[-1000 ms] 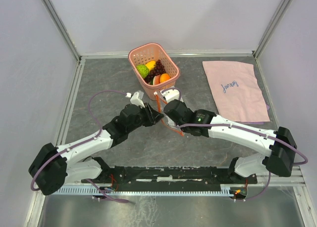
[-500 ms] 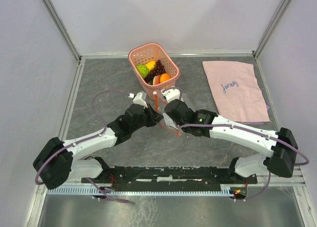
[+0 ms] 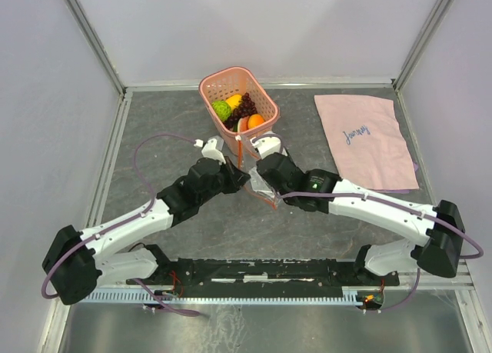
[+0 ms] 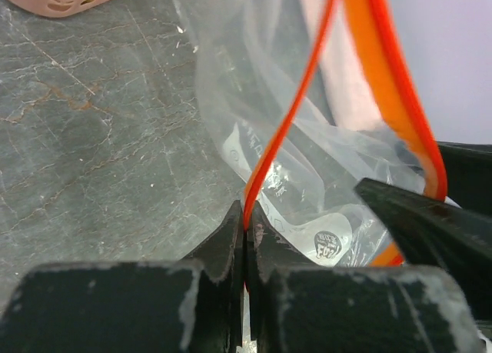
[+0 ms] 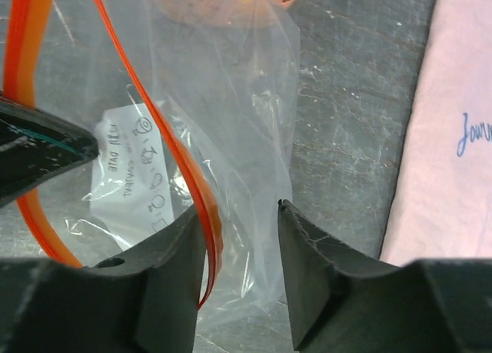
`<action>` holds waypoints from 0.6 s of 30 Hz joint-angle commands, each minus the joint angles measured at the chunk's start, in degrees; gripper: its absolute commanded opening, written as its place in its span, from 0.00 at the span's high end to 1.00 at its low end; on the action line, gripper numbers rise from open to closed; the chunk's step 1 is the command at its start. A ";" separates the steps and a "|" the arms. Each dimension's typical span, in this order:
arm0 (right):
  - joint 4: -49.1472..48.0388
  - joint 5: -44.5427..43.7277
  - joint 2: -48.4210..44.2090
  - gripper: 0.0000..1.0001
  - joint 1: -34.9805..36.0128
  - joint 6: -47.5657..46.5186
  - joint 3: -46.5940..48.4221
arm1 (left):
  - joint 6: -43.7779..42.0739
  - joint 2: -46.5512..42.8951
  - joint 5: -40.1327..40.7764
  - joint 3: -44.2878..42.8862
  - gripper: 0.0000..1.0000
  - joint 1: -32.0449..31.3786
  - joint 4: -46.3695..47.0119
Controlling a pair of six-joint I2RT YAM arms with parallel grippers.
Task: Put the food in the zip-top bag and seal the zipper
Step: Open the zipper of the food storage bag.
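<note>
Left gripper slightly higher than before, zip-top bag (image 3: 264,190) perhaps slightly wider open.

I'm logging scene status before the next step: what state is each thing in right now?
left gripper: shut on the zipper
right gripper: open, one zipper strip in its gap
zip-top bag: mouth open, empty
zipper: unsealed, strips apart
basket: upright
food: in the basket
pink cloth: lying flat
</note>
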State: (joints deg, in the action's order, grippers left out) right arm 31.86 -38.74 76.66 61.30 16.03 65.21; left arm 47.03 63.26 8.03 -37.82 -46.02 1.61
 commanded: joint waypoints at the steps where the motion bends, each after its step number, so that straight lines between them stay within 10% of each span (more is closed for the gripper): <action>1: -1.73 4.53 2.80 0.48 0.23 -1.65 4.76 | -4.23 -1.37 2.60 -4.27 0.97 -1.43 -2.71; 8: -3.69 -0.22 6.20 0.43 0.27 -2.23 5.89 | -4.99 -1.65 2.65 -5.53 0.97 -2.28 -3.87; 18: -3.20 -12.20 3.03 0.70 -0.56 -3.59 5.70 | -6.51 -3.90 5.72 -4.58 0.97 -2.42 -10.42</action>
State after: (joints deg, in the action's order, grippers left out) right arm 30.20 -44.75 83.31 61.32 13.56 68.55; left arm 43.62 61.25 10.55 -40.88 -48.14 -6.39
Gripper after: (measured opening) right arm 0.337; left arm 0.043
